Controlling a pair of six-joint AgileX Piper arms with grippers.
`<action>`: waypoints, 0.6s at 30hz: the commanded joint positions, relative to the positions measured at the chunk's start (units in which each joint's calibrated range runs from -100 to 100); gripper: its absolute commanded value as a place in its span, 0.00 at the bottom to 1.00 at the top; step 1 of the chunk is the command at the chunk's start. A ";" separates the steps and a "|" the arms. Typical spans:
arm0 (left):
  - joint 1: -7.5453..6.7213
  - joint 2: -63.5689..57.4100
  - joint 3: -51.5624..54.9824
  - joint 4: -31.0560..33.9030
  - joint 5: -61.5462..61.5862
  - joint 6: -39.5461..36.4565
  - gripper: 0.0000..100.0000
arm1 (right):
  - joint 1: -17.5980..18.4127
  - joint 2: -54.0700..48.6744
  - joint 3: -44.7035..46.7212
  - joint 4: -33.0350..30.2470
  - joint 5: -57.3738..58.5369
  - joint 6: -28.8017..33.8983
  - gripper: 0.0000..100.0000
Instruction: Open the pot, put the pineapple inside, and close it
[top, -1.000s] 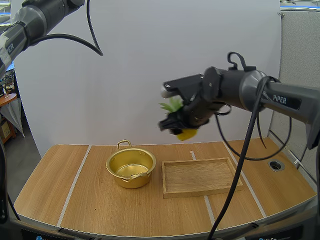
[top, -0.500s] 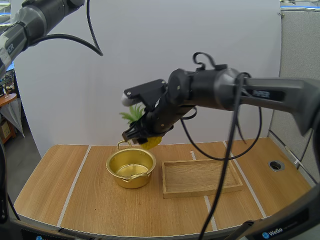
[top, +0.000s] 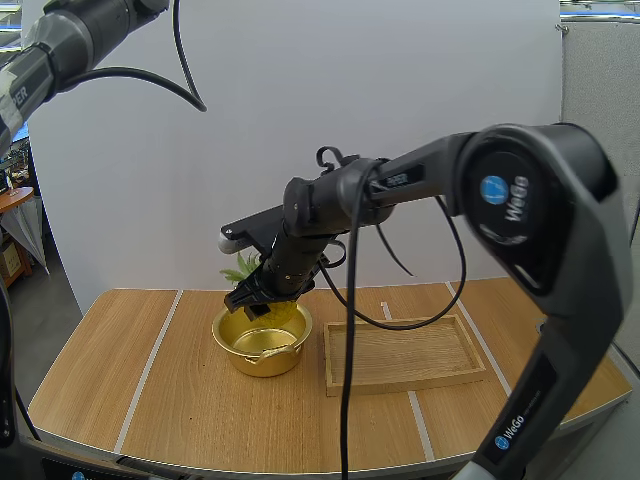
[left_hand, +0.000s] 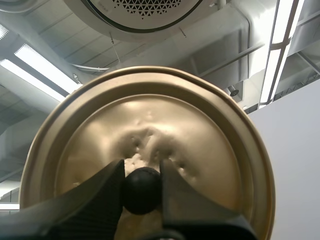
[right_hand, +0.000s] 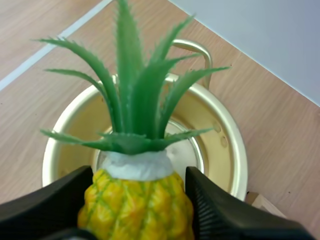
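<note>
The gold pot (top: 262, 338) stands upright and open on the surface (top: 120, 370), left of centre in the lower half of the high view, with one loop handle at its back and one at its front. The pineapple (right_hand: 137, 210), yellow with spiky green leaves, hangs just over the pot's mouth, pinched in the right end effector (right_hand: 138, 192). The gold lid (left_hand: 145, 130), dented near its black knob (left_hand: 142, 190), is gripped by that knob in the left end effector (left_hand: 142, 172).

High view: pineapple (top: 240, 270) body prob. behind right tool (top: 250, 300); btm cut off in wrist view.

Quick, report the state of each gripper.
Left gripper: closed on the lid, pinching its knob.
Right gripper: closed on the pineapple, above the open pot.
</note>
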 joint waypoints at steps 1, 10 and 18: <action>-0.26 -0.42 -0.35 -0.06 -1.67 -0.34 0.00 | 0.08 4.68 -2.66 0.15 -1.08 -0.32 0.00; -0.26 -0.42 -0.35 -0.06 -1.67 -0.34 0.00 | 0.08 9.81 -3.12 -0.49 -3.41 -0.32 0.00; -0.26 -0.42 -0.35 -0.06 -1.67 -0.34 0.00 | 0.08 13.09 -3.12 -1.42 -5.04 -0.32 0.00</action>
